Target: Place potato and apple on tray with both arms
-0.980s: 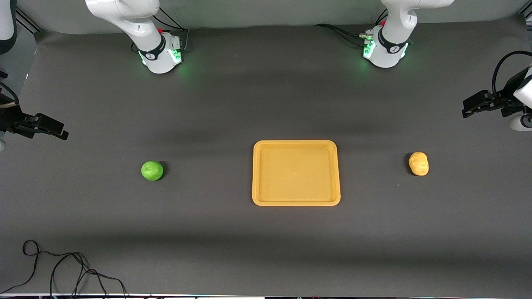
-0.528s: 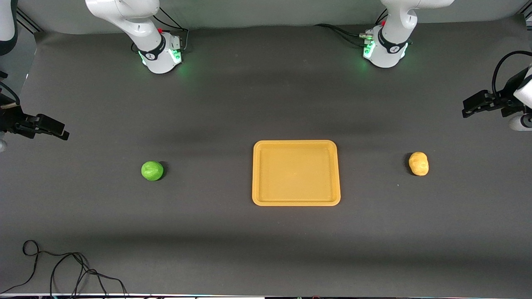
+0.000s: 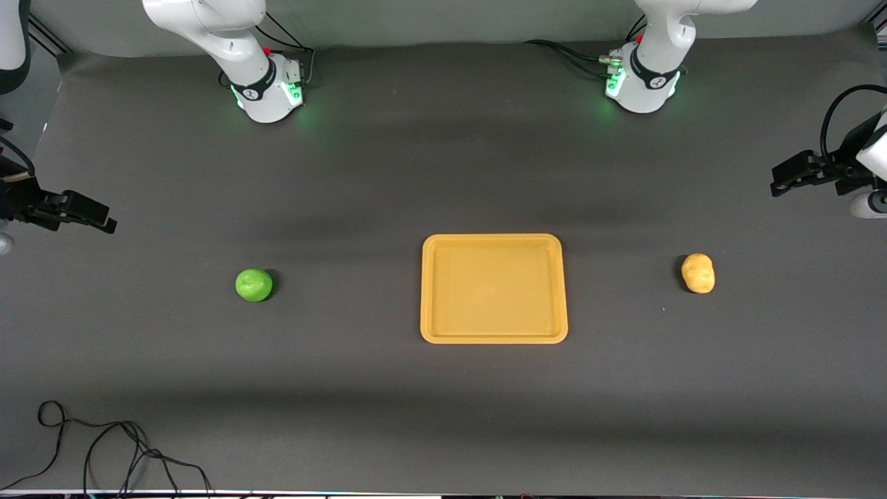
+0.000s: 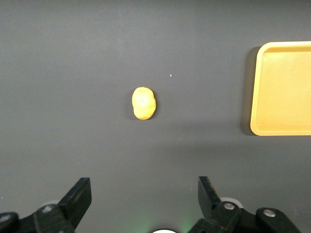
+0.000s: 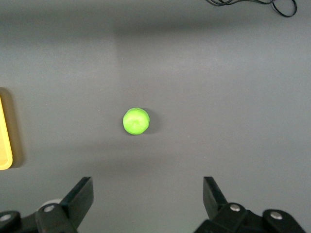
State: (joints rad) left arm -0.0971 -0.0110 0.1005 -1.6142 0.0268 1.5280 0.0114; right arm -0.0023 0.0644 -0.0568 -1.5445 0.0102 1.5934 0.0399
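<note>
Right gripper motionless, fingers spread; left gripper likewise spread, empty.

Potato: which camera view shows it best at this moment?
The left wrist view: the potato lies centred and unblocked on the table ahead of the open left gripper. The front view shows it smaller, toward the left arm's end. The right wrist view misses it.
</note>
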